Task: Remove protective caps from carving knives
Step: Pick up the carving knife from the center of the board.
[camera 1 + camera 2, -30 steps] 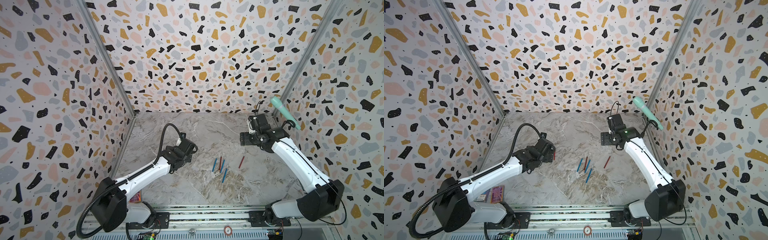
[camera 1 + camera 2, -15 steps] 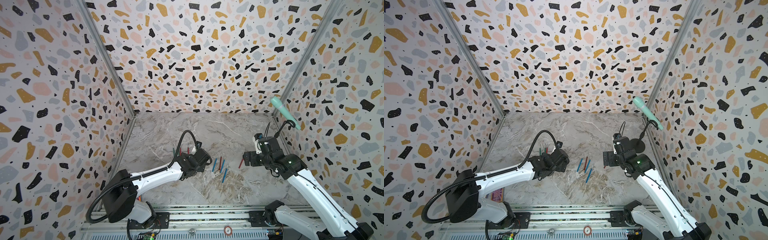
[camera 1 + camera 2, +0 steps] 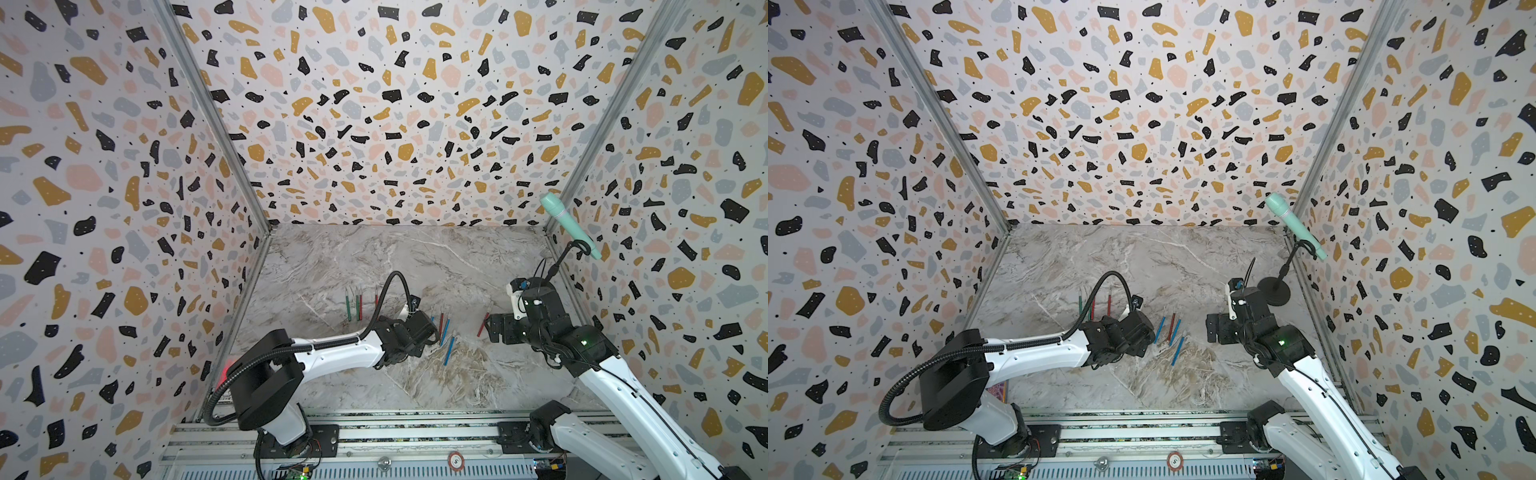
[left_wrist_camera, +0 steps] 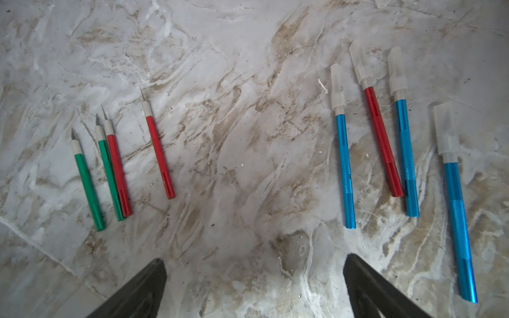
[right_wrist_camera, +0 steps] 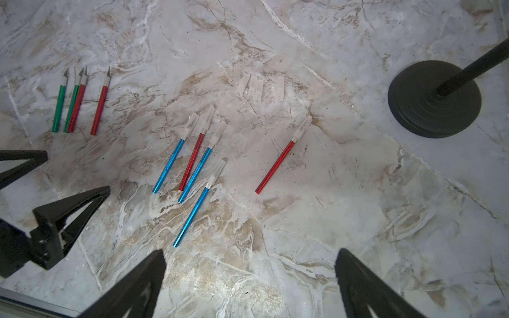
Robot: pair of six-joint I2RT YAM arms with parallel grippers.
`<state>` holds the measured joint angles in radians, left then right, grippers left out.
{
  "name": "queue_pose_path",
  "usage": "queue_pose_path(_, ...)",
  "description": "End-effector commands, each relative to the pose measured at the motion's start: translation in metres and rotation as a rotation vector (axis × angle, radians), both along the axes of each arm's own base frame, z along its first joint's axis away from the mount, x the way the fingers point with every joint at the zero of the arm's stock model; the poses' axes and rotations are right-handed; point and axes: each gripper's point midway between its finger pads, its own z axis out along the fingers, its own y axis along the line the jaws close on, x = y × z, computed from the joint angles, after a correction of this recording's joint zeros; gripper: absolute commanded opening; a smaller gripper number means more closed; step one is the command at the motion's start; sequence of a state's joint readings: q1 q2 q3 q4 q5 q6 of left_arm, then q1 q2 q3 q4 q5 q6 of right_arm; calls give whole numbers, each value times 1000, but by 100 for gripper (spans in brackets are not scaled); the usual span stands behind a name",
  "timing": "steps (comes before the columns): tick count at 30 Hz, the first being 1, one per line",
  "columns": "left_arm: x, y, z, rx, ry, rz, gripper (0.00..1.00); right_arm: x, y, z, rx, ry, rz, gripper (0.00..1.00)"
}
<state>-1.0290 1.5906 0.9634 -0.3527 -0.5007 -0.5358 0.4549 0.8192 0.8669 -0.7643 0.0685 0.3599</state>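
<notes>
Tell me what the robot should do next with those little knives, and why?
Probably lower the open, empty right fingers onto the lone red knife, which lies nearest them. Its clear cap is on, as with the four capped knives near the left fingers, while four other knives already show bare blades.

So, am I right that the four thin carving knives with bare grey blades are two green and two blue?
Not quite: those four bare-bladed knives are two green and two red, not blue, as the left wrist view shows.
</notes>
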Motion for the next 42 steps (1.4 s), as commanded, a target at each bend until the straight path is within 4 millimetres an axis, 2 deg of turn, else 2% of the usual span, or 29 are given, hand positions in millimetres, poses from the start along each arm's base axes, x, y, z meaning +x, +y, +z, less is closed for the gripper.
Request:
queue_pose_path(1,1,-10,-1,-37,-2,0,99,0,4,10,42,-46,7,100)
queue_pose_path(23,5,-27,-22,-12,55,-4,99,-1,4,8,59,-69,6,99)
queue_pose_path(28,13,-39,-26,22,57,-18,98,-1,5,7,60,-68,9,99)
queue_pose_path(35,22,-60,-29,4,61,-43,91,-2,4,9,67,-80,8,99)
queue_pose_path(39,24,-63,-36,23,69,-43,83,-2,4,10,70,-86,8,99)
queue_pose_path(42,26,-66,-37,19,72,-44,72,-2,4,10,71,-88,7,99)
